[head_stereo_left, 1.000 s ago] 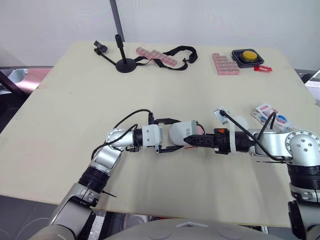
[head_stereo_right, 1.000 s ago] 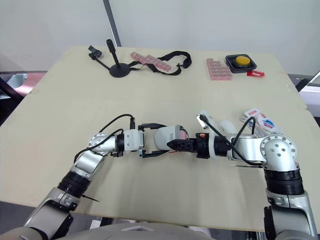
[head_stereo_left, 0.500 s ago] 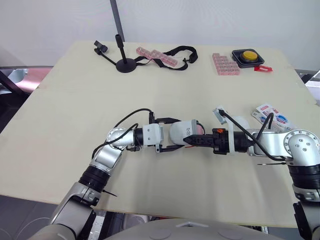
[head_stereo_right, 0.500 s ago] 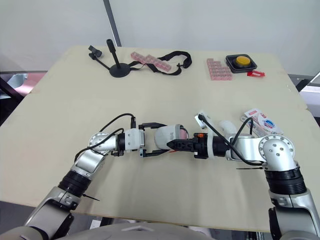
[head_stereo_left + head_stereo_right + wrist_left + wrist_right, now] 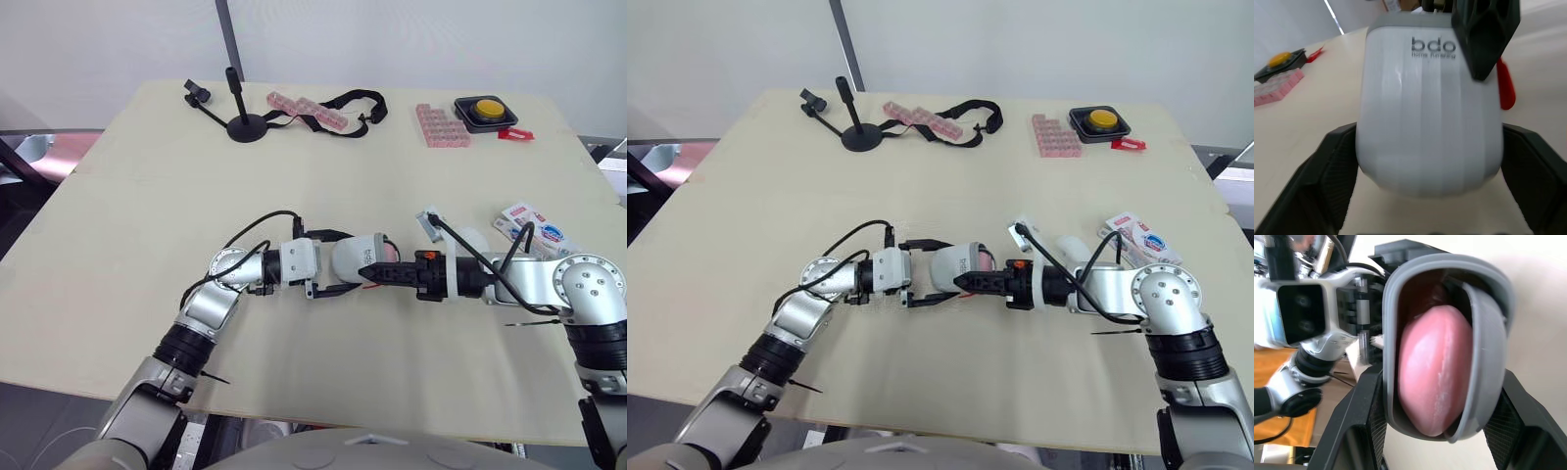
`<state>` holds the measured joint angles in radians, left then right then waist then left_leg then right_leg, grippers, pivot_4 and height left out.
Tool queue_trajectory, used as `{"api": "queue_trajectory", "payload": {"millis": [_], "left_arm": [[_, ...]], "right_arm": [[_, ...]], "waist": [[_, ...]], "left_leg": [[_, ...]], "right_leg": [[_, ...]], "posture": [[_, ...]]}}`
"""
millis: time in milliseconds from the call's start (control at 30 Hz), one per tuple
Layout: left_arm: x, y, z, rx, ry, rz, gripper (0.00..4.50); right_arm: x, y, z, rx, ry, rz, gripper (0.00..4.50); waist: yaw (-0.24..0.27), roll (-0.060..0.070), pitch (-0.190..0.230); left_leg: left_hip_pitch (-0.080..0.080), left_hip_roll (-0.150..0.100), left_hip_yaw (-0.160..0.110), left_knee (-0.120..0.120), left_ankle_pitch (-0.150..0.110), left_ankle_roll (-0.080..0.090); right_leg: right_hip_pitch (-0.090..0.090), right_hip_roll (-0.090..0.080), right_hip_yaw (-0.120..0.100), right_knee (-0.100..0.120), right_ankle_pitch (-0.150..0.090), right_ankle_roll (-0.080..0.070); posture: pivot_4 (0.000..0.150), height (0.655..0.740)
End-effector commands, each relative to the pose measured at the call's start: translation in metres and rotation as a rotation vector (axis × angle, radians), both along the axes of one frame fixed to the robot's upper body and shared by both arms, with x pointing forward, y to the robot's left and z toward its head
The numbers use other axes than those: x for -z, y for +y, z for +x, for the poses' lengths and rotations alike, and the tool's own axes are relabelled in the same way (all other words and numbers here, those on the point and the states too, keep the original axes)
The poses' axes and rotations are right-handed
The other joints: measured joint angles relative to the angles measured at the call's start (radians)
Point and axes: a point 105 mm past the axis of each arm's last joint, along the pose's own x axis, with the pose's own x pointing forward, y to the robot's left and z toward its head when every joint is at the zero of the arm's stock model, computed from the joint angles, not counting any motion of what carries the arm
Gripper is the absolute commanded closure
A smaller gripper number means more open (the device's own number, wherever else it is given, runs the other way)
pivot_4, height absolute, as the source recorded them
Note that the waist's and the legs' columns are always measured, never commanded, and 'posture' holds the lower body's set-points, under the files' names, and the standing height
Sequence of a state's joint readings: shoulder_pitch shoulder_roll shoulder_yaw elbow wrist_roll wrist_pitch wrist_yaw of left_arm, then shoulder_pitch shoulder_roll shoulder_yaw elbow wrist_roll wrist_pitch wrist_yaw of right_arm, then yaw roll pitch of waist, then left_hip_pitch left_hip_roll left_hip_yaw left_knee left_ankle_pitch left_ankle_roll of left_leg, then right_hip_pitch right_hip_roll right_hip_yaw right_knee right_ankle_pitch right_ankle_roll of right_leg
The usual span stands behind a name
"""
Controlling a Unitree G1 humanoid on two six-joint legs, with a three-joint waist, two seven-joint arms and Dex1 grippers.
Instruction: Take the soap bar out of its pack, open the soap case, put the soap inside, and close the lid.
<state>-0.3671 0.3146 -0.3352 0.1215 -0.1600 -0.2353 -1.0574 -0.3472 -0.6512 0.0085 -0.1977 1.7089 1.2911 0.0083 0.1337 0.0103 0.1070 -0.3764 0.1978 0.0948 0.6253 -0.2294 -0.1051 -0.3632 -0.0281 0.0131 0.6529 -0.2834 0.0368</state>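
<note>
While its long axis runs left-right, soap case opens rightward.

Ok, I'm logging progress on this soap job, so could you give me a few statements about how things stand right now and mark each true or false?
1. The pink soap is inside the soap case. True.
2. The left gripper holds the soap case. True.
3. The lid is fully closed. False: the right wrist view shows it ajar, with the soap visible behind it.
4. The soap pack lies at the far left corner of the table. False: it lies near the right edge.
5. The yellow button sits at the table's near edge. False: it is at the far right corner.
</note>
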Motion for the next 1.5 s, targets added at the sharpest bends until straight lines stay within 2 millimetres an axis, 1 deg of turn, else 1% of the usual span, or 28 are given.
{"api": "queue_trajectory", "payload": {"millis": [33, 100, 233, 400, 500, 600, 700, 800, 867, 967, 1067, 1167, 1300, 1500], "left_arm": [[-0.010, 0.001, -0.005, 0.042, 0.040, -0.013, 0.00], [-0.012, 0.004, -0.004, 0.050, 0.070, -0.005, 0.00], [-0.013, 0.015, -0.004, 0.076, 0.215, 0.040, 0.00], [-0.017, 0.033, 0.003, 0.053, 0.448, 0.133, 0.00], [-0.020, 0.037, 0.009, 0.015, 0.500, 0.184, 0.00], [-0.030, 0.031, 0.012, 0.008, 0.487, 0.205, 0.00], [-0.043, 0.018, 0.013, 0.027, 0.466, 0.178, 0.00], [-0.053, 0.004, 0.006, 0.074, 0.487, 0.140, 0.00], [-0.052, -0.003, -0.004, 0.122, 0.486, 0.159, 0.00], [-0.044, -0.010, -0.018, 0.173, 0.484, 0.208, 0.00], [-0.039, -0.016, -0.023, 0.186, 0.488, 0.229, 0.00], [-0.037, -0.019, -0.023, 0.178, 0.482, 0.233, 0.00], [-0.033, -0.022, -0.016, 0.150, 0.457, 0.241, 0.00], [-0.027, -0.029, -0.011, 0.132, 0.422, 0.241, 0.00]], "right_arm": [[-0.011, 0.001, 0.002, -0.006, -0.056, 0.012, 2.42], [-0.012, 0.001, 0.002, -0.014, -0.073, -0.004, 2.42], [-0.013, -0.004, 0.004, -0.043, -0.141, -0.089, 2.42], [-0.013, -0.015, 0.006, -0.195, -0.362, -0.378, 2.42], [-0.017, -0.017, 0.006, -0.312, -0.496, -0.490, 2.42], [-0.025, -0.011, 0.001, -0.430, -0.579, -0.533, 2.42], [-0.027, -0.006, -0.003, -0.536, -0.631, -0.586, 2.42], [-0.027, -0.004, -0.004, -0.615, -0.678, -0.652, 2.42], [-0.027, -0.001, -0.002, -0.636, -0.691, -0.668, 2.42], [-0.026, 0.002, 0.001, -0.652, -0.702, -0.689, 2.42], [-0.023, 0.002, 0.004, -0.669, -0.708, -0.720, 2.42], [-0.021, 0.000, 0.006, -0.683, -0.714, -0.748, 2.42], [-0.020, 0.000, 0.007, -0.700, -0.728, -0.765, 2.42], [-0.020, 0.003, 0.007, -0.713, -0.751, -0.767, 2.42]], "waist": [[0.000, 0.000, 0.000], [-0.001, 0.000, 0.000], [-0.001, 0.000, 0.000], [0.001, 0.001, 0.001], [0.000, 0.001, 0.001], [0.000, 0.001, 0.002], [0.002, 0.002, 0.002], [0.003, 0.002, 0.002], [0.002, 0.001, 0.002], [-0.002, 0.002, 0.002], [-0.001, 0.002, 0.003], [0.001, 0.002, 0.003], [0.000, 0.002, 0.003], [-0.001, 0.002, 0.003]], "left_leg": [[0.000, 0.000, 0.000, 0.000, 0.000, 0.000], [0.000, 0.000, 0.000, 0.000, 0.000, 0.000], [-0.001, 0.000, 0.000, 0.000, 0.000, 0.000], [-0.001, 0.000, 0.000, 0.000, 0.000, 0.000], [-0.001, 0.000, 0.000, -0.001, 0.000, -0.001], [-0.002, 0.000, 0.000, -0.001, -0.001, -0.001], [-0.002, 0.000, 0.000, -0.001, -0.001, -0.001], [-0.003, 0.000, 0.000, 0.000, -0.001, -0.001], [-0.004, 0.000, 0.000, 0.000, -0.001, -0.001], [-0.006, 0.000, 0.000, -0.001, -0.001, -0.001], [-0.006, 0.000, 0.000, 0.000, -0.001, -0.001], [-0.005, 0.000, 0.000, 0.000, -0.001, -0.001], [-0.005, 0.000, 0.000, 0.000, -0.001, -0.001], [-0.005, 0.000, 0.000, 0.001, -0.001, -0.001]], "right_leg": [[0.000, 0.000, 0.000, 0.000, 0.000, 0.000], [0.000, 0.000, 0.000, 0.000, 0.000, 0.000], [-0.001, 0.000, 0.000, 0.000, 0.000, 0.000], [-0.002, 0.001, 0.000, 0.000, 0.000, 0.000], [-0.001, 0.002, 0.000, -0.001, 0.000, 0.000], [-0.001, 0.003, 0.000, -0.001, 0.000, 0.000], [-0.001, 0.005, 0.000, -0.002, 0.000, 0.000], [-0.001, 0.005, 0.000, -0.002, 0.000, 0.000], [-0.001, 0.006, 0.001, -0.001, 0.000, 0.000], [0.000, 0.006, 0.002, -0.001, 0.000, 0.000], [0.000, 0.006, 0.002, 0.000, 0.000, 0.000], [0.000, 0.006, 0.002, 0.000, 0.000, 0.000], [0.000, 0.006, 0.002, 0.001, 0.000, 0.000], [0.000, 0.007, 0.004, 0.001, 0.000, 0.000]], "posture": [[0.150, 0.7400], [0.150, 0.7400], [0.150, 0.7400], [0.150, 0.7400], [0.150, 0.7400], [0.150, 0.7400], [0.150, 0.7400], [0.150, 0.7400], [0.150, 0.7400], [0.150, 0.7400], [0.150, 0.7400], [0.150, 0.7400], [0.150, 0.7400], [0.150, 0.7400]]}}
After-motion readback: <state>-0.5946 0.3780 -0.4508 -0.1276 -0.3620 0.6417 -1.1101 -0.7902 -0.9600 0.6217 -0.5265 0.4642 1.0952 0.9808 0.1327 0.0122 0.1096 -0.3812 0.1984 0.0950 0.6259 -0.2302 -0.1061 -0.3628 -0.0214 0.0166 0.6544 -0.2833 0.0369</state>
